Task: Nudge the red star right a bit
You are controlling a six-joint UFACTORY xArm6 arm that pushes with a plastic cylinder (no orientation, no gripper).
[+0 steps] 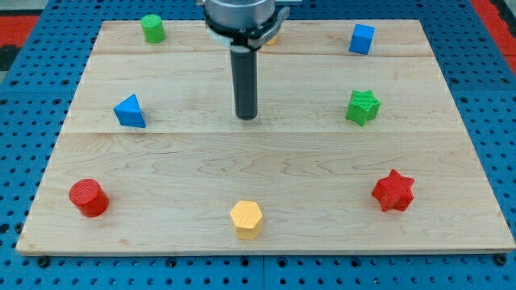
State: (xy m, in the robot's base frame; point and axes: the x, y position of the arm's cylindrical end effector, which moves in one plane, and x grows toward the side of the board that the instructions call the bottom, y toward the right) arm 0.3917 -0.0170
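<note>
Pale wooden board (266,161) on blue pegboard. No claw fitted; my tip (247,118) parked centre, well apart from red star (393,191) lower right, needing approach from its left.

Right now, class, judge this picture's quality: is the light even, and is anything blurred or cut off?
Camera view: light is even and soft, blocks such as the red star cast only faint shadows; my tip and the wooden board look sharp; the top edge crops the arm's mount.
</note>
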